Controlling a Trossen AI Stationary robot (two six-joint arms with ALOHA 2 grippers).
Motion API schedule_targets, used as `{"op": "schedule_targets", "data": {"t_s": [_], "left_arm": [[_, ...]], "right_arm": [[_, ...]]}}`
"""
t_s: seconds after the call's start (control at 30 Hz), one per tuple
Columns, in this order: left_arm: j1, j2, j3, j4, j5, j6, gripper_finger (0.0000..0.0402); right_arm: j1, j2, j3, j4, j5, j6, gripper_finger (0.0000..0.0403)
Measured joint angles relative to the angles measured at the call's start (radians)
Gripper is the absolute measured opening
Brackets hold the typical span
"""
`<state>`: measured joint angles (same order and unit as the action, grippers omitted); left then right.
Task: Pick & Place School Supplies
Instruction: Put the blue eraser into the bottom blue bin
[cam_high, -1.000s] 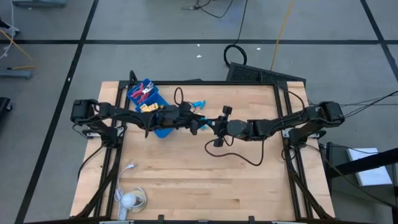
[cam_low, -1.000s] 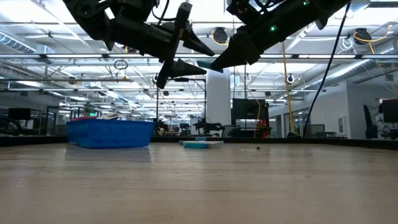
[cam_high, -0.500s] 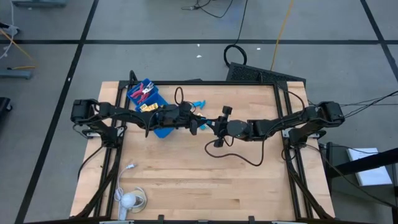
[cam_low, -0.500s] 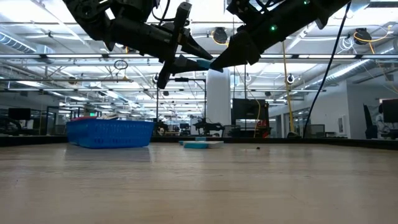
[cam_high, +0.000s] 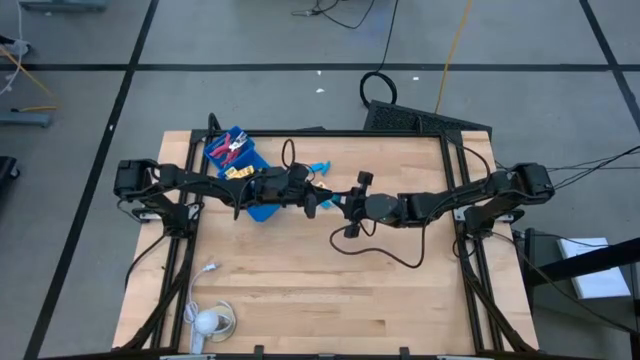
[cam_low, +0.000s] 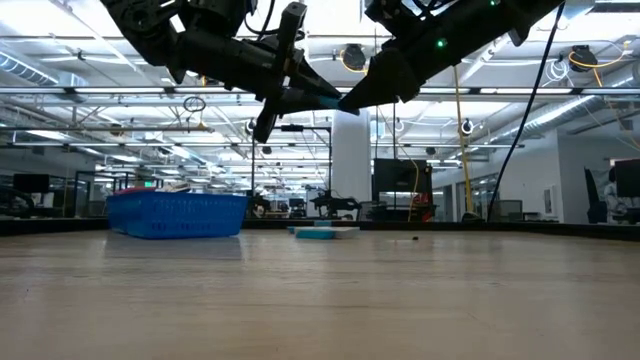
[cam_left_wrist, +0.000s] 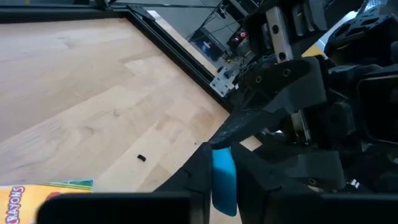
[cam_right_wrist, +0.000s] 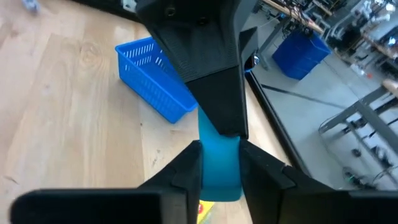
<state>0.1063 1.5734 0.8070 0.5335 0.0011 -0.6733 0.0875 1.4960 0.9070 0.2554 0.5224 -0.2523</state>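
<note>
Left gripper (cam_low: 322, 97): closed on blue piece (cam_left_wrist: 224, 180), midair.
Right gripper (cam_low: 345, 100): also pinching piece.
Tray (cam_high: 262, 208): beneath left arm.

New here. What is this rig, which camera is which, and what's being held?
Two robot arms work over a wooden table. The high view looks straight down, the low view looks level across the tabletop, and each wrist view looks out past that arm's own fingers. The left gripper and right gripper meet in the air above mid-table. Both wrist views show the same blue piece pinched between both pairs of fingers, which looks like a handover. On the table are a blue tray holding red scissors, another blue piece, and a white cable near one corner.
</note>
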Motion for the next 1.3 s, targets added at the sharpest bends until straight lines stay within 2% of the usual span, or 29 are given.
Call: {"op": "schedule_targets", "data": {"t_s": [0.07, 0.27, 0.4, 0.53, 0.63, 0.77, 0.87, 0.97, 1.13, 1.3], "left_arm": [[0.005, -0.001, 0.000, 0.003, 0.012, 0.012, 0.0034], [0.036, -0.029, 0.000, -0.015, 0.094, 0.040, 0.0034], [0.052, -0.092, 0.000, -0.100, 0.092, 0.098, 0.0040], [0.058, -0.185, 0.000, -0.238, 0.040, 0.154, 0.0033], [0.040, -0.267, 0.001, -0.352, -0.053, 0.211, 0.0033], [-0.033, -0.354, 0.001, -0.524, -0.317, 0.265, 0.0033], [-0.100, -0.398, 0.000, -0.669, -0.498, 0.247, 0.0033], [-0.163, -0.419, 0.000, -0.810, -0.626, 0.190, 0.0033], [-0.249, -0.425, -0.013, -0.980, -0.761, 0.058, 0.0033], [-0.270, -0.424, -0.094, -0.993, -0.791, -0.063, 0.0033]], "right_arm": [[0.000, 0.000, 0.000, 0.000, 0.000, 0.050, 0.0103], [0.005, -0.005, 0.001, -0.008, 0.003, 0.109, 0.0157], [0.016, -0.035, 0.001, -0.035, 0.005, 0.113, 0.0174], [0.019, -0.092, 0.001, -0.111, 0.003, 0.166, 0.0179], [0.018, -0.149, -0.049, -0.123, 0.003, 0.204, 0.0180], [0.009, -0.232, -0.170, -0.063, 0.002, 0.236, 0.0180], [-0.011, -0.292, -0.256, -0.008, 0.003, 0.245, 0.0180], [-0.026, -0.339, -0.314, 0.042, 0.001, 0.245, 0.0180], [-0.037, -0.393, -0.348, 0.072, 0.001, 0.245, 0.0180], [-0.036, -0.397, -0.349, 0.069, -0.002, 0.239, 0.0180]]}}
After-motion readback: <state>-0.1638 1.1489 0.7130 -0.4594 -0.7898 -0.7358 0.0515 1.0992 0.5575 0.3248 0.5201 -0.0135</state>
